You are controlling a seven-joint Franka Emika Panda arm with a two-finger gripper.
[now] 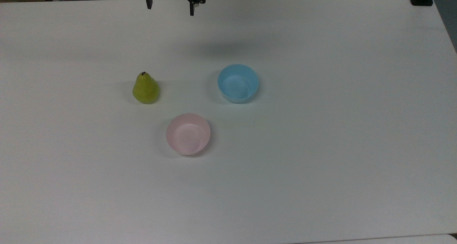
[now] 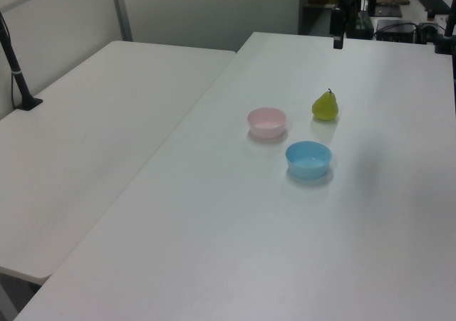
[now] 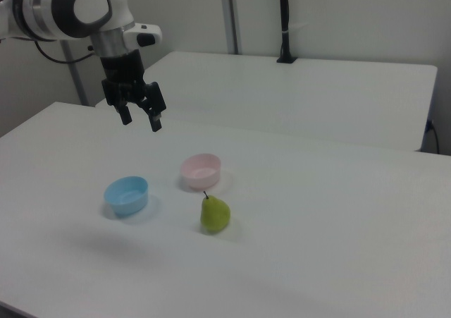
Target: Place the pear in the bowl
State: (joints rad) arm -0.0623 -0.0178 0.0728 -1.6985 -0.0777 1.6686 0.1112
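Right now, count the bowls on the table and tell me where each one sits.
2. The small round pale pink plastic bowl sits nearest the top view's bottom edge; the small round light blue plastic bowl sits up and to the top view's right of it. Nothing appears hidden.

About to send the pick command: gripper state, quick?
Gripper: open, holding nothing, up in the air away from the pear.

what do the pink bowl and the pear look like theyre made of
The pink bowl looks like thin plastic: even pastel colour, smooth plain walls, a soft satin sheen inside. The pear has a yellow-green skin with a dull shine and a short dark stem; real fruit or a plastic replica, the look leaves it open.
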